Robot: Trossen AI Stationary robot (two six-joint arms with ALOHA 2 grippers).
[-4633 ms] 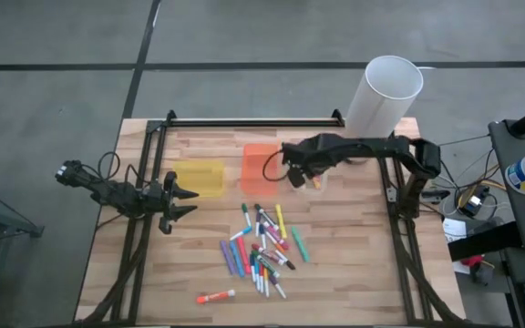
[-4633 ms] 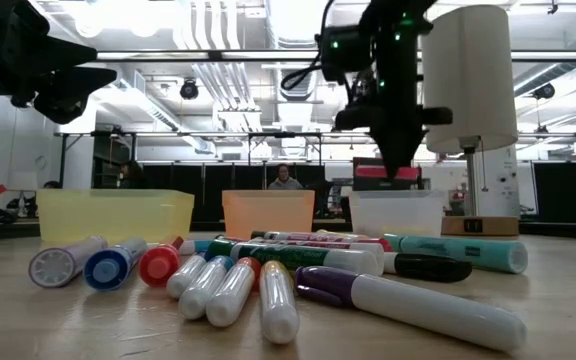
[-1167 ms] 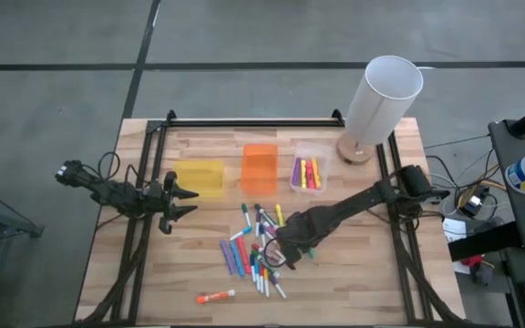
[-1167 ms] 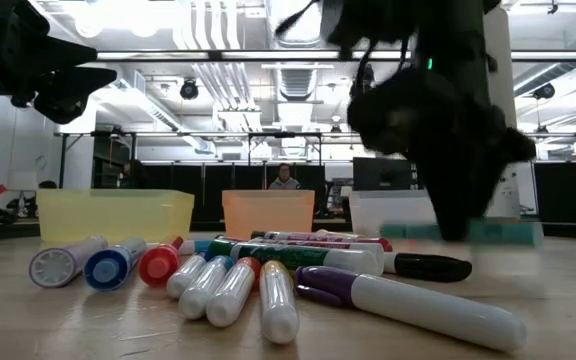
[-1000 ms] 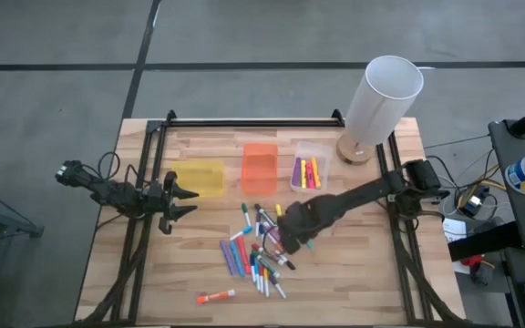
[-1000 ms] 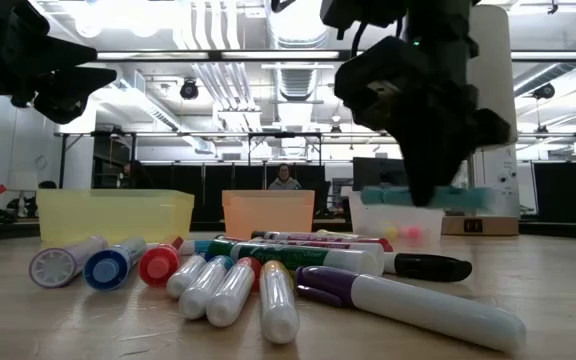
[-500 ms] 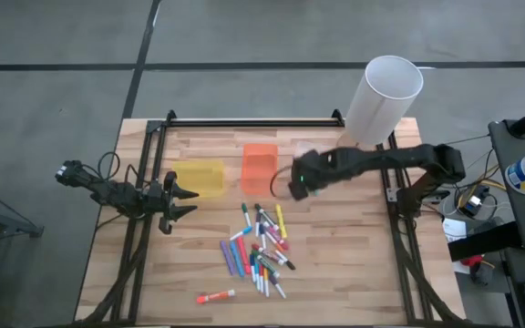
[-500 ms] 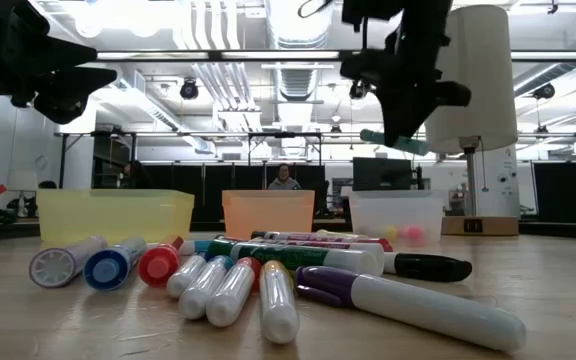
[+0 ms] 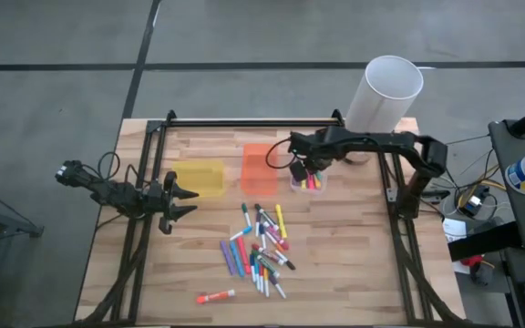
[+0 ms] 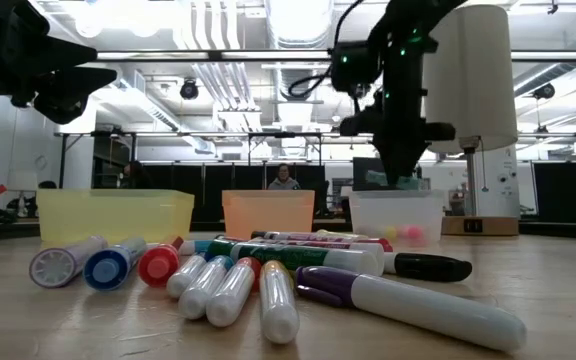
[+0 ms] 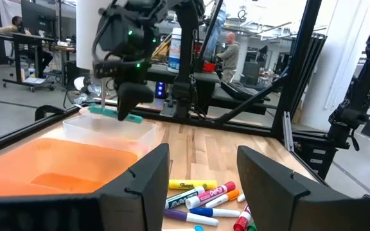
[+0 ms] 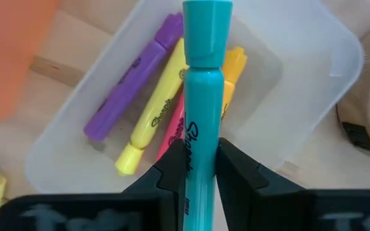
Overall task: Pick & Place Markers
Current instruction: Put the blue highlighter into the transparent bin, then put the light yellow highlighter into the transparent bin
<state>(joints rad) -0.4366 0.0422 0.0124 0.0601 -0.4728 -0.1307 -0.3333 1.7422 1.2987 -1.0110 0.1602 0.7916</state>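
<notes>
Markers (image 9: pixel 261 244) heaped loose on the table, well off from both grippers. Left gripper (image 9: pixel 186 200) parked beside the yellow bin (image 9: pixel 199 178), fingers spread, nothing between them. Orange bin (image 9: pixel 259 168) next along, then the clear bin (image 12: pixel 191 102), directly under the right gripper (image 9: pixel 310 167), which is moving over it, clenched on a teal marker (image 12: pixel 202 96). Purple, yellow, pink and orange markers already lying below it. Best done by lowering closer to the bin mouth, keeping the barrel lined up lengthwise with those inside, then parting the fingers; released from too high, likely to bounce off the rim.
</notes>
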